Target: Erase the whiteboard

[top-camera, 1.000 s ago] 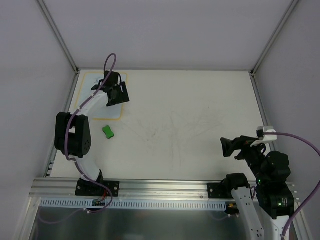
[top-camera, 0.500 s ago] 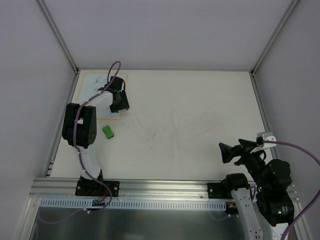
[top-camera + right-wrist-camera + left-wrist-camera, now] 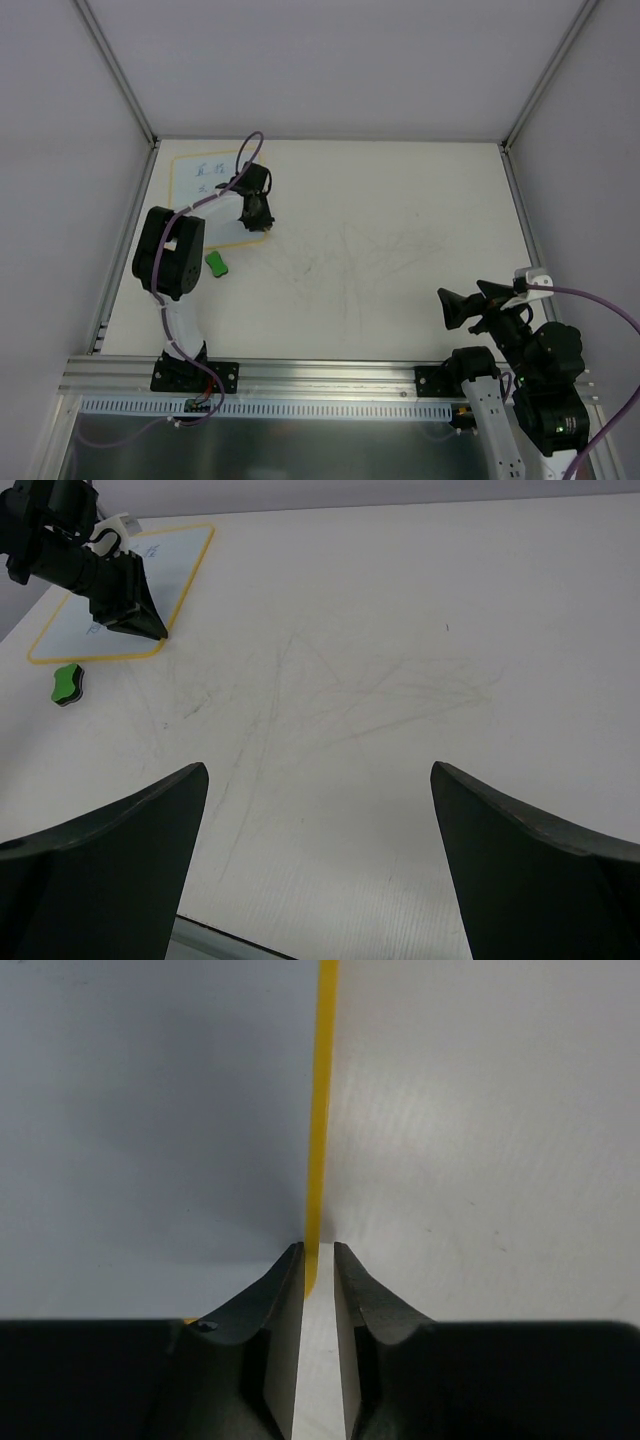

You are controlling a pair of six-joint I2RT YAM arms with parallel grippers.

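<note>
The whiteboard [image 3: 196, 190] lies flat at the table's far left, pale with a yellow rim [image 3: 322, 1110] and blue handwriting [image 3: 210, 167] near its far edge. My left gripper [image 3: 262, 222] points down at the board's near right corner. In the left wrist view its jaws [image 3: 318, 1248] stand almost together, with the board's rimmed edge pinched between them. The right wrist view shows the board [image 3: 170, 565] with that gripper [image 3: 125, 608] on its corner. My right gripper [image 3: 465, 298] hovers wide open and empty [image 3: 318, 768] at the near right.
A small green eraser block [image 3: 216, 263] lies on the table just in front of the board [image 3: 67, 683]. The off-white tabletop [image 3: 380, 230] carries faint scuff lines. White walls and metal posts enclose the table; an aluminium rail [image 3: 320, 375] runs along the near edge.
My left gripper slid right from over the board to its near right corner and closed its jaws; the handwriting is now uncovered. The right arm barely moved.
</note>
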